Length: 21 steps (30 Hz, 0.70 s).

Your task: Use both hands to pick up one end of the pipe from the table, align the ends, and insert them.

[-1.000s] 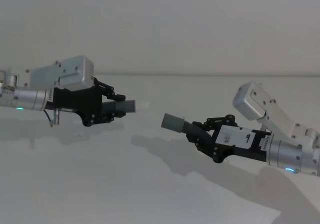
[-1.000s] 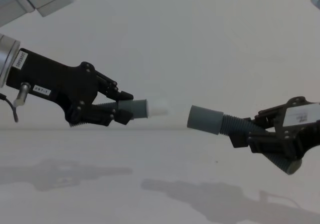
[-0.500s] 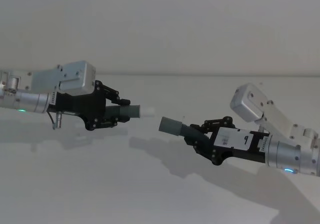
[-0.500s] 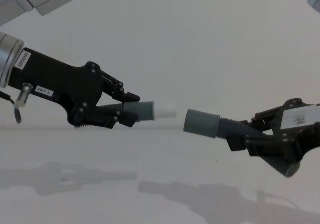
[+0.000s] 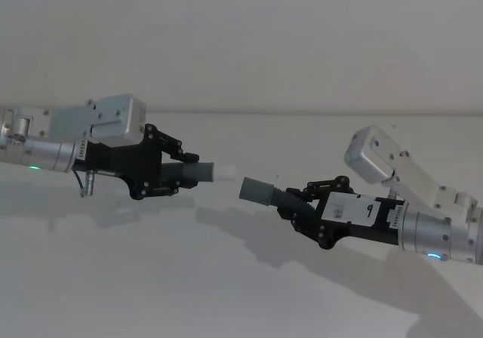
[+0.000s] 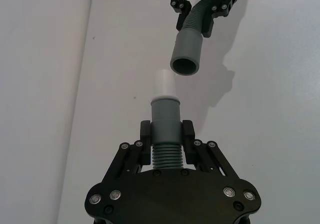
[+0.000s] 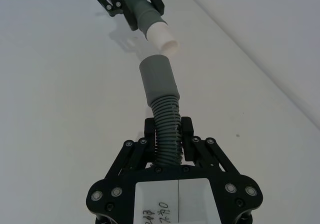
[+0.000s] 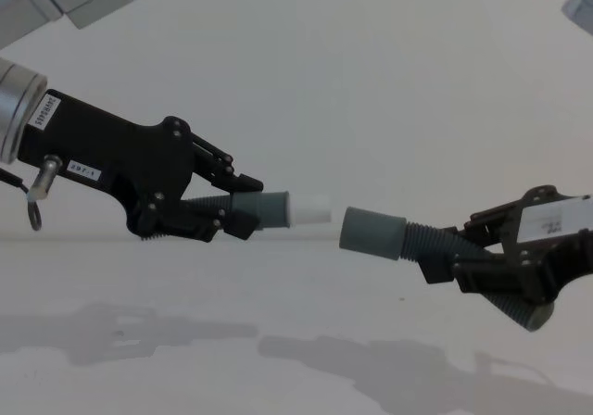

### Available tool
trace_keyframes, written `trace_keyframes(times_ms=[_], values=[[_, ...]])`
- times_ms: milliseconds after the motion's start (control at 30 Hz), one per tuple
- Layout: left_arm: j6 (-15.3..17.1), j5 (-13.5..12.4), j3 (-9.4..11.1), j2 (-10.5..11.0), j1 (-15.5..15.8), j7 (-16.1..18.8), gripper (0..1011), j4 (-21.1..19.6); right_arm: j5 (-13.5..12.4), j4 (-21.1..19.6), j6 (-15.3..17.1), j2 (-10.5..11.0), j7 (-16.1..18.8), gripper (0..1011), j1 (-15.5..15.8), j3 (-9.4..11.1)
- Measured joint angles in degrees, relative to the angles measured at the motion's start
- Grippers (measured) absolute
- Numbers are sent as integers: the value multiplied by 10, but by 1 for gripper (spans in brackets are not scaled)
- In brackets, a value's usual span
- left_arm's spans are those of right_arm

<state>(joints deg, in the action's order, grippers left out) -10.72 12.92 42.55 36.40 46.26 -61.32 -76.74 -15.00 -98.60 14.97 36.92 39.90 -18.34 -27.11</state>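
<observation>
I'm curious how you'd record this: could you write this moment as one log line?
left gripper: shut on white-tipped pipe | right gripper: shut on sleeve pipe | both above table | ends facing, small gap, sleeve slightly lower | not inserted

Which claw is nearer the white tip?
Left. The left claw grips the pipe piece bearing the white tip. The right claw holds the grey-sleeved piece across the gap.

We see a plain pale wall (image 5: 241,36) behind, and soft grey shadows (image 8: 371,364) lying below.
</observation>
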Motion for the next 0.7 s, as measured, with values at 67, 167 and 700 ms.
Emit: trace_keyframes(times_ms=[67,167,700], values=[[0,1,1,0,1,0,353,0,0,1,0,0,0,291,-1,-1],[0,3,3,1,1,-1,353,0,0,3,1,0,-2,291,-4,-4],[0,10,12,0,8,-9,353,5,-1,12,3,2,-7,291,-16,-14]])
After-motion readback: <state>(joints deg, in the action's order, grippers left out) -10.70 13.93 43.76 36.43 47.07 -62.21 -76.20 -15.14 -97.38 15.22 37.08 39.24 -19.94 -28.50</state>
